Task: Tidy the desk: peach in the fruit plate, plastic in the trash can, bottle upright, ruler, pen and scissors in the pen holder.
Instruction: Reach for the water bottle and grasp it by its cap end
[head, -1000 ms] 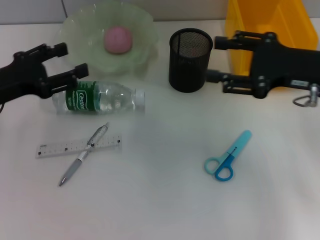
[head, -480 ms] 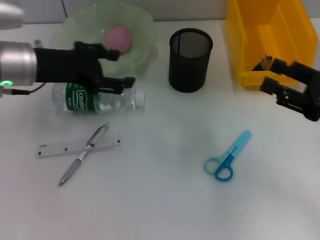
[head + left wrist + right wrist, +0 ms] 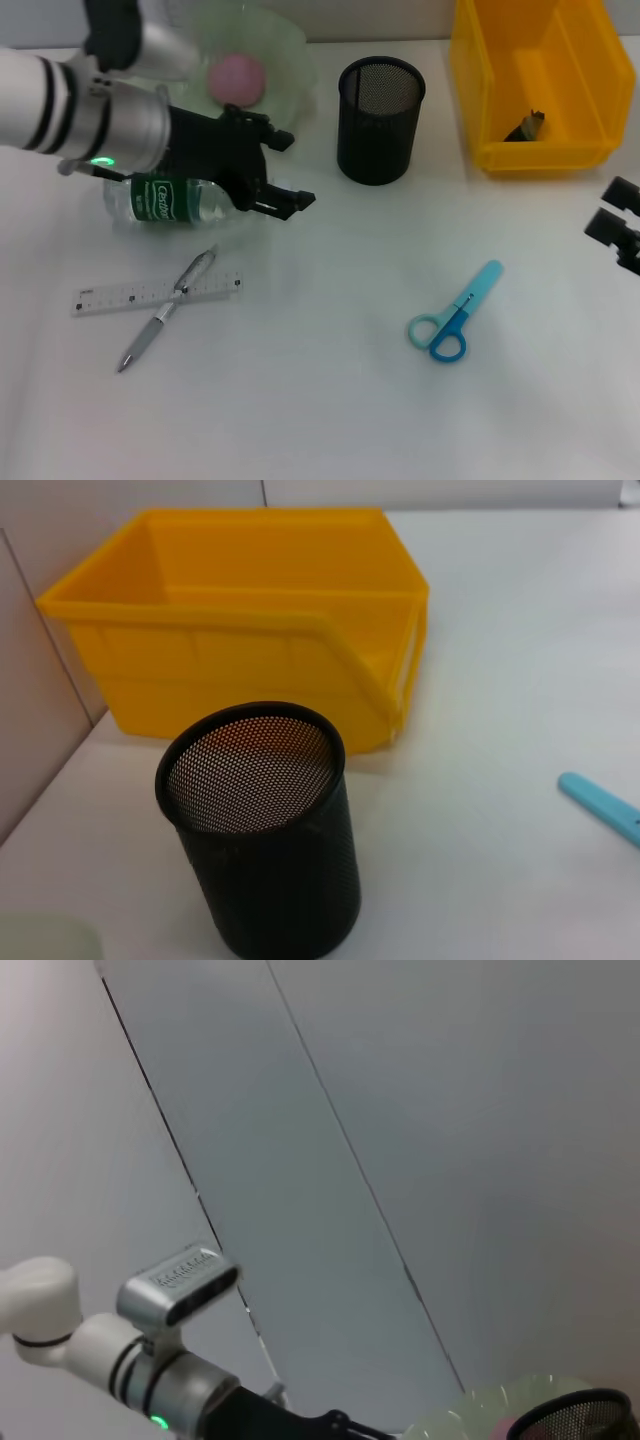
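white worktop: your left gripper (image 3: pixel 282 170), fingers spread, is above the lying bottle (image 3: pixel 185 198) while the right gripper (image 3: pixel 618 222) sits at the edge, fingers apart, so coming down off-centre could roll the bottle onto the pen (image 3: pixel 166 309)

I'm at an office-style desk: a plain white tabletop (image 3: pixel 330 420) stretches out in front of me, and behind it stand pale grey partition panels (image 3: pixel 420 1110) with thin dark seams between them, the kind that wall off a cubicle. Stationery lies about: a clear ruler (image 3: pixel 157 293), a grey pen (image 3: pixel 167 310) lying across it, blue scissors (image 3: pixel 455 313), and a black mesh pen holder (image 3: pixel 380 120). A yellow plastic bin (image 3: pixel 530 80) sits at the back of the desk by the wall.
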Controlling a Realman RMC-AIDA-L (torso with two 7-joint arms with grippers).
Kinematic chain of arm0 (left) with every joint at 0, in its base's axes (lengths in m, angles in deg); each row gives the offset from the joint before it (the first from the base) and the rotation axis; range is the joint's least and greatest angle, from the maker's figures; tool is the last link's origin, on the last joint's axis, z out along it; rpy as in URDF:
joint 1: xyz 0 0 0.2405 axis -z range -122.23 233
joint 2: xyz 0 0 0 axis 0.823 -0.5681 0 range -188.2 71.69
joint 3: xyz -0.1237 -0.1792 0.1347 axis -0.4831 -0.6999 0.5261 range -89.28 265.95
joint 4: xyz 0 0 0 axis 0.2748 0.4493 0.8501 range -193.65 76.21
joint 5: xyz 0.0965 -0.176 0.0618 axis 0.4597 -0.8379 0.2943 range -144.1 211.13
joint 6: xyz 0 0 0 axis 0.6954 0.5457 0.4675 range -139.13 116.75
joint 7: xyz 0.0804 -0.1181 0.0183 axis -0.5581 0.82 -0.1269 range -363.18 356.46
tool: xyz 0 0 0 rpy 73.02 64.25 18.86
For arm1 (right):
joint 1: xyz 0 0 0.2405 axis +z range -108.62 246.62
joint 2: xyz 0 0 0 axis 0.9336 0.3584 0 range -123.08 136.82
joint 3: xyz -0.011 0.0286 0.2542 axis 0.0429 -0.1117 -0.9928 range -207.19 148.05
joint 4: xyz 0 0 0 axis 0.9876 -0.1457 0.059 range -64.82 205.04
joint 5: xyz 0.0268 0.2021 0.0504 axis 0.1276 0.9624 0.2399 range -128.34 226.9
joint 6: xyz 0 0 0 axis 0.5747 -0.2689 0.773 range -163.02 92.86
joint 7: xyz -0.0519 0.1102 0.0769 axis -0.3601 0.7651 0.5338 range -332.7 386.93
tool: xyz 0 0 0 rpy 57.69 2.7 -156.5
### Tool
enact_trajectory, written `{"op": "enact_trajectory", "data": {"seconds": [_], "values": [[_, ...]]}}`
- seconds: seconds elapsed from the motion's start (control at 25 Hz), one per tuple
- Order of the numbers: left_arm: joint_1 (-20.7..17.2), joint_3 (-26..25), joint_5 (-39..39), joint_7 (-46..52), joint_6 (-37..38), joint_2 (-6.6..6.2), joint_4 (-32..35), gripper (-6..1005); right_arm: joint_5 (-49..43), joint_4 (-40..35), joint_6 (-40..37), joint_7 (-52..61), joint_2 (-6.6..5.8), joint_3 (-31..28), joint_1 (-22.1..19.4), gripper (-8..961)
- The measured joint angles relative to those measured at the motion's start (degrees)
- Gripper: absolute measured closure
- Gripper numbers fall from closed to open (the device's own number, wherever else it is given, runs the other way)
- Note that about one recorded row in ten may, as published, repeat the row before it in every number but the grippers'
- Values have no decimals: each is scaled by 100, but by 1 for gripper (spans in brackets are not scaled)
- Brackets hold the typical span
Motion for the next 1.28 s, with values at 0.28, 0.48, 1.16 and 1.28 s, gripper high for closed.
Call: {"op": "enact_trajectory", "data": {"seconds": [0.28,0.48,1.16,1.28], "values": [[67,876,180,233,-711,6,-38,200,0,301,-154,-216,33,16,-103,258],[92,1209,338,419,-955,21,-61,200,-5,606,-225,-429,40,25,-65,257],[213,1610,917,940,-1208,30,-60,199,-7,1028,-191,-678,25,30,127,258],[228,1675,919,950,-1338,31,-86,199,-7,1041,-189,-680,21,28,147,258]]}}
